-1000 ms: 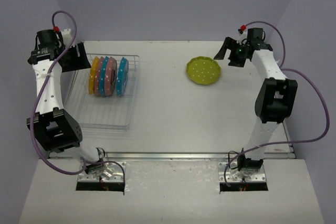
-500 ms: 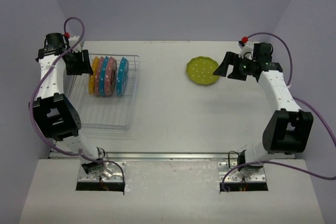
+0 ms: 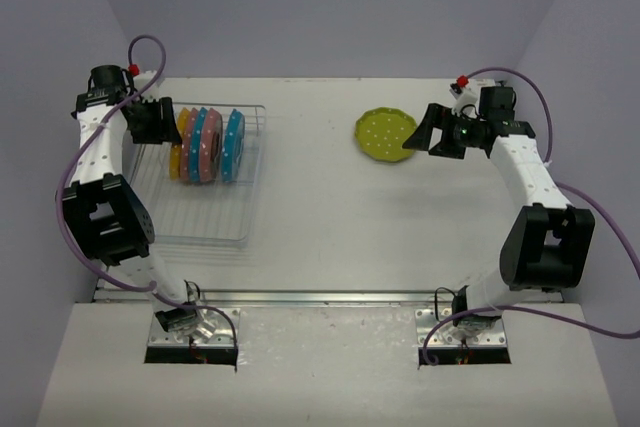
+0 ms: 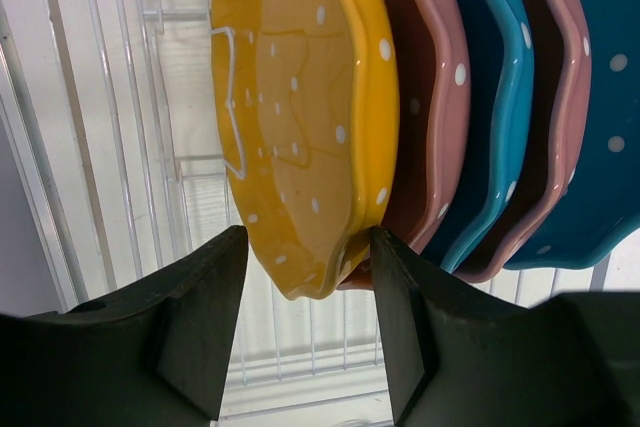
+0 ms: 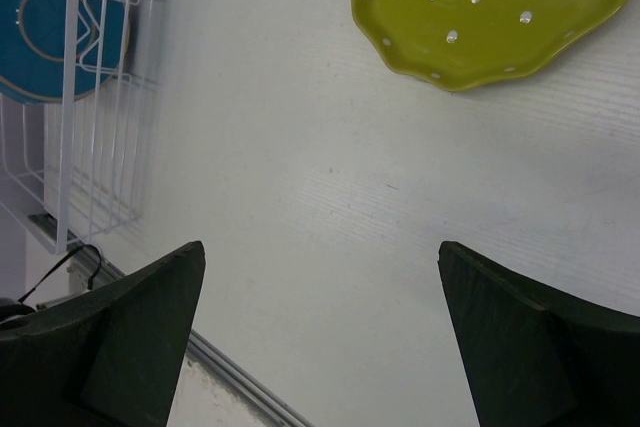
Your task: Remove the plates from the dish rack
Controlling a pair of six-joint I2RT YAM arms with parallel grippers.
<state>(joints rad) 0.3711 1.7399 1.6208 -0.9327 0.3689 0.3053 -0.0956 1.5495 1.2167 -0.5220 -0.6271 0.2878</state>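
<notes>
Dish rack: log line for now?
left gripper open, straddling orange plate in dish rack | right gripper open, empty | yellow-green plate on table

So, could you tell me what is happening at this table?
Plates are being unloaded from a wire dish rack. The left gripper is open astride the edge of the yellow-orange plate at the end of the row, not yet closed. One yellow-green plate lies on the table, with the right gripper open beside it.
</notes>
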